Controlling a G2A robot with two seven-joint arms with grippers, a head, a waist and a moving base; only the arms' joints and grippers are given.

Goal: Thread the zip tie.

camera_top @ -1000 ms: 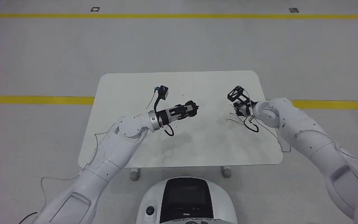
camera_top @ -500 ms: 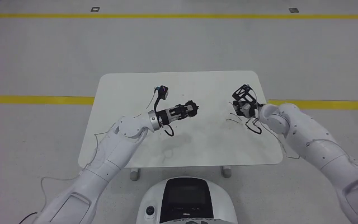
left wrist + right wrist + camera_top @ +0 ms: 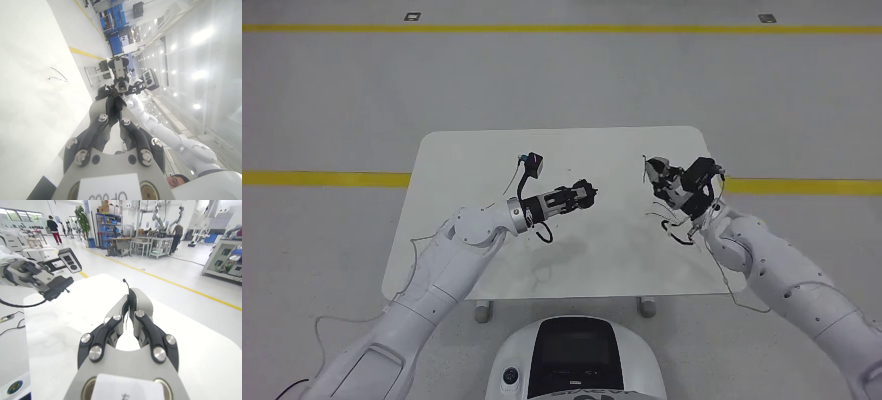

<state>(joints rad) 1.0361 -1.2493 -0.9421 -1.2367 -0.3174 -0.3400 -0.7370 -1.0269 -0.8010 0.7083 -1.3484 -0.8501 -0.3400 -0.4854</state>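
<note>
Over the white table (image 3: 572, 262), right claw (image 3: 129, 303) pinches a zip tie (image 3: 128, 287), left claw (image 3: 114, 103) closed; yellow-lined floor (image 3: 542, 85) beyond

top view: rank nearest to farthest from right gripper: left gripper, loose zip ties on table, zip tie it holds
1. zip tie, held in the right gripper
2. loose zip ties, on the table beside it
3. left gripper, toward mid-table
</note>
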